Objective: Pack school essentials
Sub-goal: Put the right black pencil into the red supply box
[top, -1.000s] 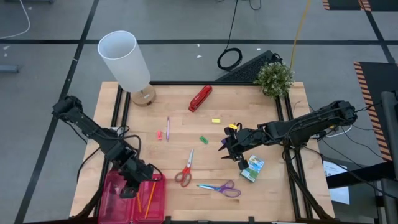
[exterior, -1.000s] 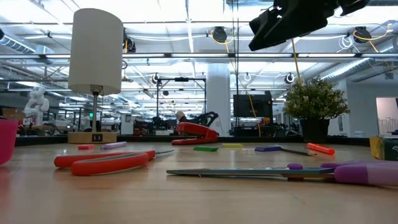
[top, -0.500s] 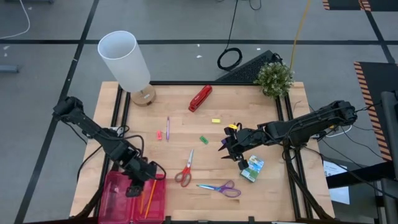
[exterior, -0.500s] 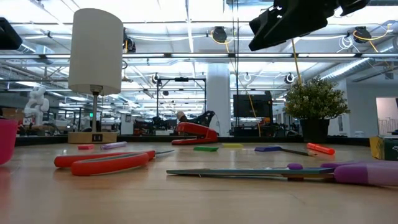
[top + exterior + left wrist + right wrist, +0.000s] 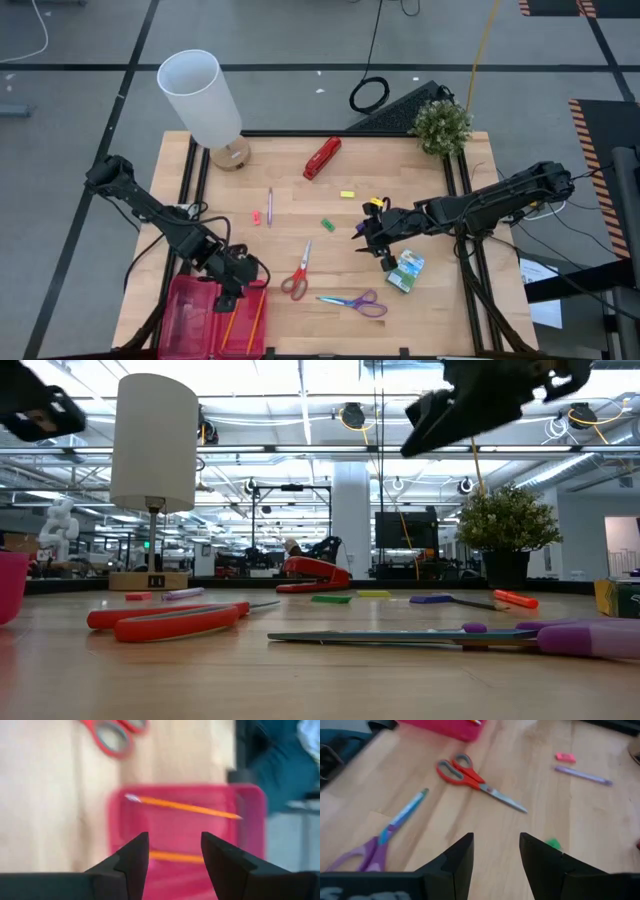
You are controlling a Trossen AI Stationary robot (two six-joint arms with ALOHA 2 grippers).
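The left end effector [image 5: 232,287] hangs with its fingers spread and empty over the near-left pink tray [image 5: 190,322], where two orange pencils [image 5: 186,806] lie (one across the far part, one nearer the fingers). The right end effector [image 5: 368,240] hovers above mid-surface with its fingers apart and nothing between them, just beside the green-yellow crayon box [image 5: 406,271]. Red-handled scissors [image 5: 298,273], purple-handled scissors [image 5: 353,302], a purple pen [image 5: 269,206] and small erasers [image 5: 327,225] lie scattered on the wooden surface [image 5: 460,310].
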